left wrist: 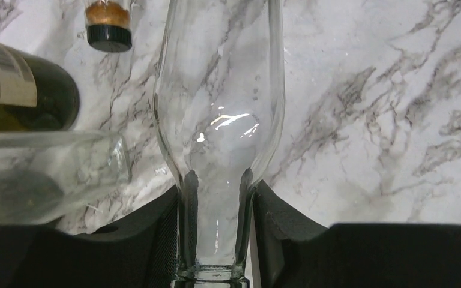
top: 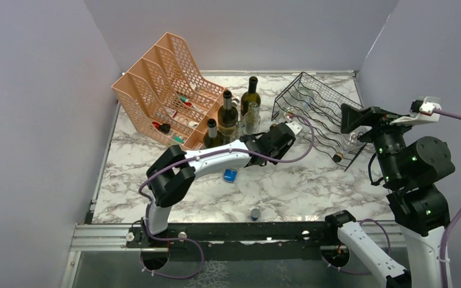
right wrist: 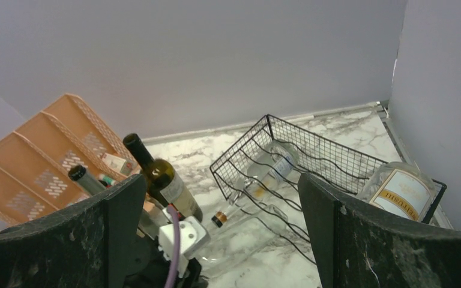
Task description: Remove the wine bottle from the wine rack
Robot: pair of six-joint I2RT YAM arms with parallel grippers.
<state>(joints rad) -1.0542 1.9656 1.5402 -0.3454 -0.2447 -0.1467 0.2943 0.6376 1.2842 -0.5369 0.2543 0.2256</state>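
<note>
The black wire wine rack stands at the back right; it also shows in the right wrist view. My left gripper is shut on the neck of a clear empty glass bottle, seen between its fingers. The bottle's body lies low over the marble table at the rack's front left corner. I cannot tell whether it still touches the wire. Two more labelled bottles lie in the rack. My right gripper is open and empty, raised at the rack's right end.
Three dark bottles and two clear ones stand left of the rack, close to my left gripper. A peach mesh organizer is at the back left. A blue object and a small cap lie on the table.
</note>
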